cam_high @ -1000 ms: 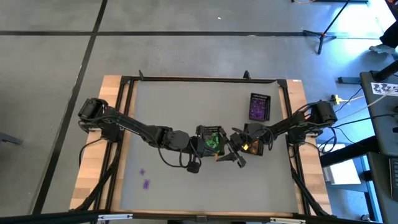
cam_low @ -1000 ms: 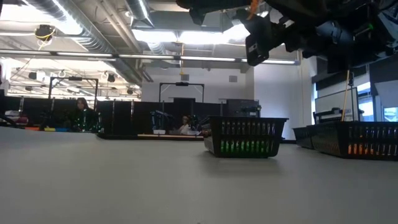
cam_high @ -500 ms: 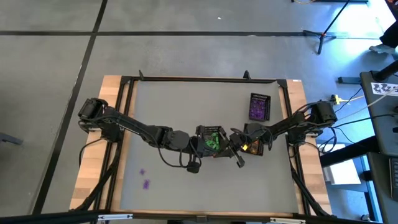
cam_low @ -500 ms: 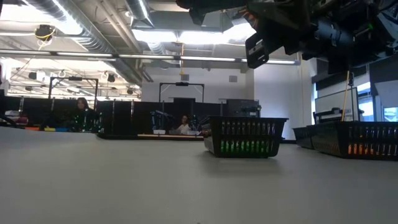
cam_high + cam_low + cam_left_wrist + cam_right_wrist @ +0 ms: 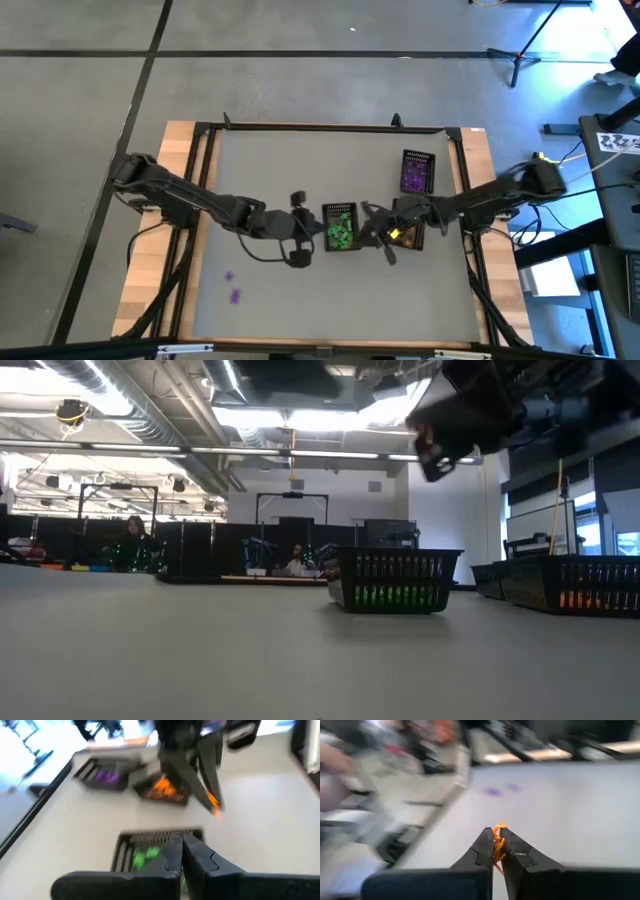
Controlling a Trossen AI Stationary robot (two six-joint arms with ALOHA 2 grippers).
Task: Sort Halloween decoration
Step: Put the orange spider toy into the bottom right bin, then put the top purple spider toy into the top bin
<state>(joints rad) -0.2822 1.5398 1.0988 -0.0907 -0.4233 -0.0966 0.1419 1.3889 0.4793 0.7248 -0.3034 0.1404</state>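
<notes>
The right claw (image 5: 496, 851) clamped an orange trinket (image 5: 497, 842) between its fingertips, beside the orange-filled basket (image 5: 409, 234); earlier its fingers were spread. The left claw (image 5: 181, 851), closed and empty, had drawn back from the green-filled basket (image 5: 339, 227).

A: In the left wrist view, motion smears the black mesh basket of purple trinkets (image 5: 102, 775) and the basket of orange pieces (image 5: 162, 790); no single shape resolves.

B: The right wrist view blurs the room. The small orange plastic trinket (image 5: 497, 845) lies half hidden between the right gripper (image 5: 496, 851) fingers; two purple specks (image 5: 493, 791) are too small to identify.
</notes>
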